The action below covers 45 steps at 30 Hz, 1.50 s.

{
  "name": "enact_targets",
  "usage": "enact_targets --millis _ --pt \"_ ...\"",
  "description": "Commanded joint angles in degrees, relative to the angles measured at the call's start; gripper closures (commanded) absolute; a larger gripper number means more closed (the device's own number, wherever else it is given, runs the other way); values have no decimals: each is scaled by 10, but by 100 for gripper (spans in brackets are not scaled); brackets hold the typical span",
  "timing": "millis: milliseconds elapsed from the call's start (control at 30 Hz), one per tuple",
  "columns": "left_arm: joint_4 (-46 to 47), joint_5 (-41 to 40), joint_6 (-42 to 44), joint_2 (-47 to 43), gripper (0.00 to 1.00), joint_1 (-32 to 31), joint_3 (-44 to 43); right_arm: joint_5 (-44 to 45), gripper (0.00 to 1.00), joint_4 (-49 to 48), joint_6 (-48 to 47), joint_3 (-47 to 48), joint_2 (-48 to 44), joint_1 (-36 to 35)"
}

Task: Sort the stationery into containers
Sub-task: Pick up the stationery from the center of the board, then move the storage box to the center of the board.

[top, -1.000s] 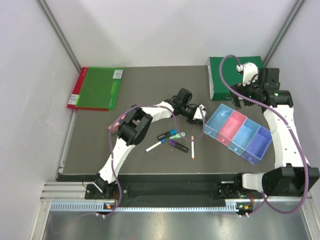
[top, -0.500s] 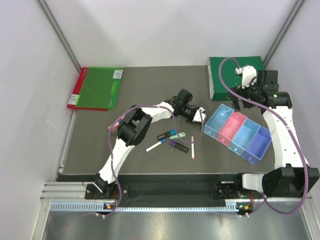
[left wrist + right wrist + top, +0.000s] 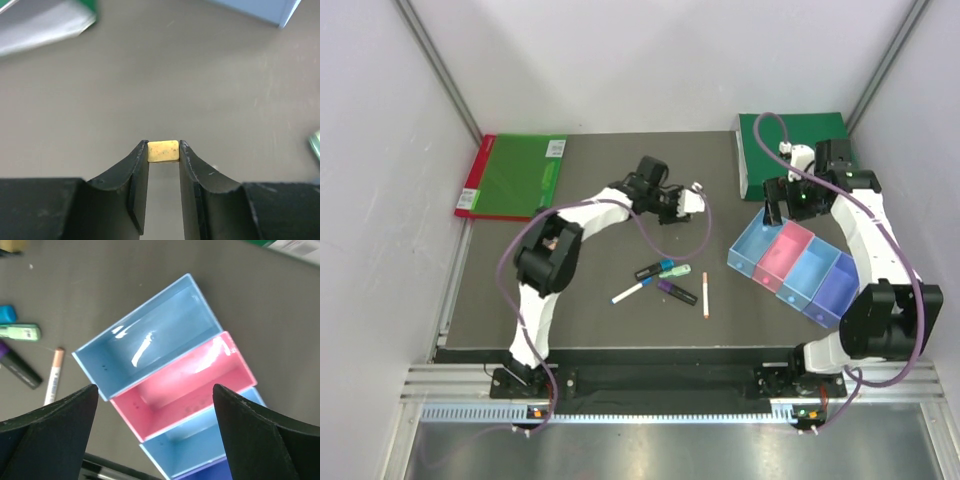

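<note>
In the left wrist view my left gripper [image 3: 163, 145] is shut on a small yellow speckled block [image 3: 163, 152], held above the grey mat. From above, that gripper [image 3: 693, 199] sits at mid-table, left of the containers [image 3: 798, 265], a row of light blue, pink, blue and purple bins. My right gripper [image 3: 154, 388] hangs open above the light blue bin [image 3: 150, 332] and pink bin [image 3: 185, 385], holding nothing. Several pens lie together on the mat: black-blue [image 3: 654, 269], mint green [image 3: 676, 271], purple-black [image 3: 677, 292], white-blue [image 3: 633, 291] and thin pink-white [image 3: 706, 296].
A flat green folder with a red edge [image 3: 515, 176] lies at the back left. A dark green binder [image 3: 790, 142] lies behind the bins at the back right. White walls close in on both sides.
My left gripper closed on the yellow block and swung left and back, away from the bins. My right arm moved left and now hangs over the bins' back-left end.
</note>
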<state>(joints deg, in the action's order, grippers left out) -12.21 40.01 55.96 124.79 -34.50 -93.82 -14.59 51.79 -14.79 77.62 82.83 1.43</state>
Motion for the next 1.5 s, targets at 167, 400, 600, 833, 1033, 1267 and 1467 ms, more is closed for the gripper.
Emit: enact_targets --millis 167,400,600,833,1033,1267,1467 --pt "-96 -33 -88 -262 100 88 89 -50 7 -22 95 -30 32 5" --pt "-140 -26 -93 -395 100 150 125 -32 13 -39 116 -64 74 10" --pt "-145 -27 -89 -468 100 161 157 2 21 -56 126 -69 102 16" --pt "-146 -28 -100 -479 100 167 158 18 29 -81 144 -69 142 15" --pt "-142 -27 -109 -477 100 171 157 26 43 -92 140 -53 169 2" --pt "-149 -27 -107 -481 100 174 160 32 51 -99 143 -28 186 -49" --pt "-154 -26 -109 -493 100 175 170 36 60 -100 161 6 212 -88"
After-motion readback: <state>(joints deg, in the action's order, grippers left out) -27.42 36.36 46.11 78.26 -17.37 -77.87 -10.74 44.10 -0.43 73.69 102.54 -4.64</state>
